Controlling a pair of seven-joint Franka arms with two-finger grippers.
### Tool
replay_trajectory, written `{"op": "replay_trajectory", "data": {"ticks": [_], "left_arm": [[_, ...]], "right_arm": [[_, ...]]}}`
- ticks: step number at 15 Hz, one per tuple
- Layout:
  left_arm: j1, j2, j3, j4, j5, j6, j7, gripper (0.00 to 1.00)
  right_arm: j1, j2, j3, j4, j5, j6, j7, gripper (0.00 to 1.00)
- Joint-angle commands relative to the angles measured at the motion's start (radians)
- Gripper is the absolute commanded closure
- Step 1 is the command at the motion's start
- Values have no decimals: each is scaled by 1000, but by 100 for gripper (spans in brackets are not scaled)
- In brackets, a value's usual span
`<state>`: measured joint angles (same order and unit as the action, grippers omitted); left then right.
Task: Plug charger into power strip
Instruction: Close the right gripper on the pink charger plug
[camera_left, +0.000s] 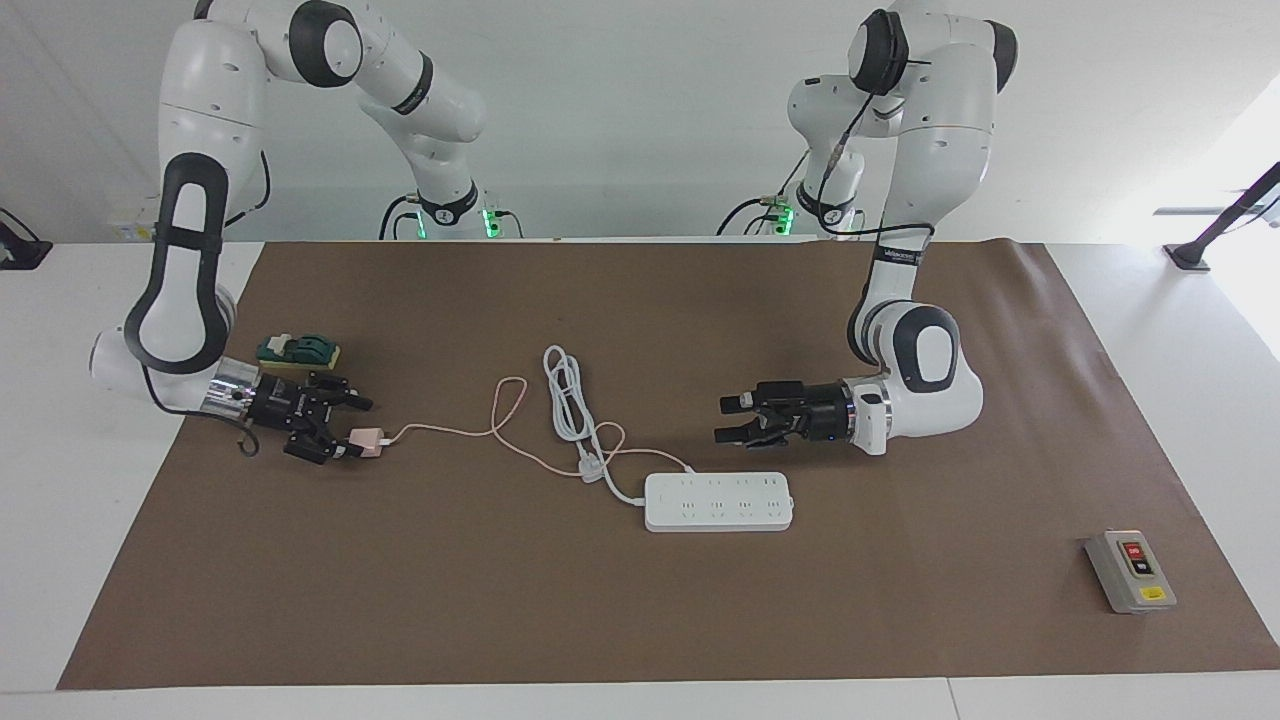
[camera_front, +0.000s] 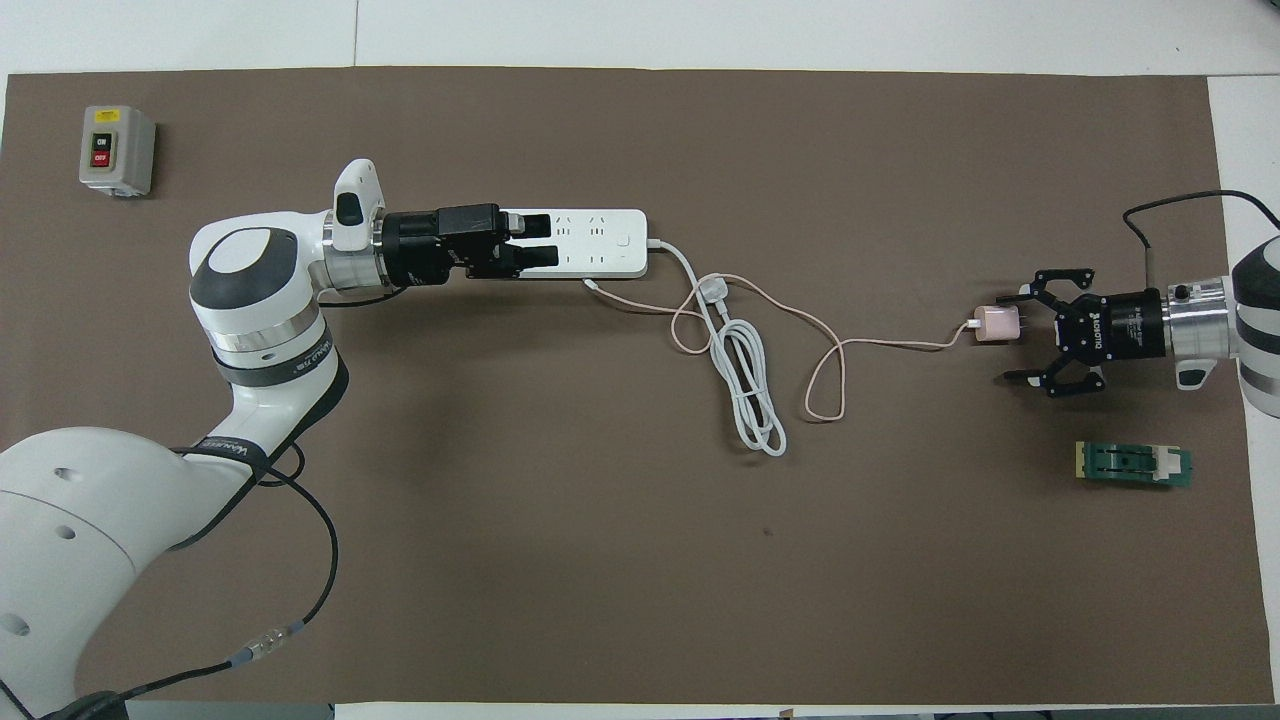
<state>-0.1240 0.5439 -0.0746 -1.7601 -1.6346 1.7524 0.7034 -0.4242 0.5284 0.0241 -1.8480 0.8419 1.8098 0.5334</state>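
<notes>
The charger, a small pale-pink cube, lies on the brown mat toward the right arm's end of the table, its prongs pointing at my right gripper. That gripper is low and open, its fingertips just reaching either side of the charger's prong end. The right gripper has not closed on it. The thin pink cable loops toward the white power strip. My left gripper hangs open above the power strip, over the end toward the left arm, without touching it.
The strip's thick white cord lies coiled beside it, nearer the robots, with its three-pin plug crossing the pink cable. A green block sits close to the right gripper. A grey switch box stands far from the robots.
</notes>
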Motion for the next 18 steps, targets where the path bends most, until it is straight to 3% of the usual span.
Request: {"op": "replay_trajectory", "data": {"ticks": [1, 6, 7, 8, 9, 10, 11, 12, 13, 18], "left_arm": [[3, -24, 6, -24, -16, 13, -8, 0], [1, -38, 9, -32, -14, 12, -27, 0], [0, -42, 9, -44, -14, 13, -27, 0], [1, -50, 9, -45, -11, 9, -27, 0], [1, -55, 10, -48, -5, 9, -27, 0], [1, -55, 10, -49, -4, 9, -25, 0], [1, -53, 10, -49, -2, 9, -25, 0], [1, -53, 10, -49, -1, 9, -25, 0], [1, -53, 10, -49, -1, 9, -25, 0], [3, -53, 12, -49, 1, 6, -25, 0]], "right_arm": [[-10, 22, 4, 30, 19, -7, -23, 0], [-14, 73, 4, 36, 52, 3, -85, 1], [-25, 74, 4, 36, 52, 5, -104, 12], [-27, 79, 4, 36, 52, 5, -121, 33], [-27, 87, 4, 36, 52, 8, -130, 45], [-27, 93, 4, 36, 57, 11, -147, 51], [-30, 102, 4, 36, 63, 20, -161, 66], [-30, 104, 4, 36, 65, 20, -164, 89], [-30, 102, 4, 38, 65, 17, -164, 100], [22, 53, 5, 99, 49, -24, -40, 100]]}}
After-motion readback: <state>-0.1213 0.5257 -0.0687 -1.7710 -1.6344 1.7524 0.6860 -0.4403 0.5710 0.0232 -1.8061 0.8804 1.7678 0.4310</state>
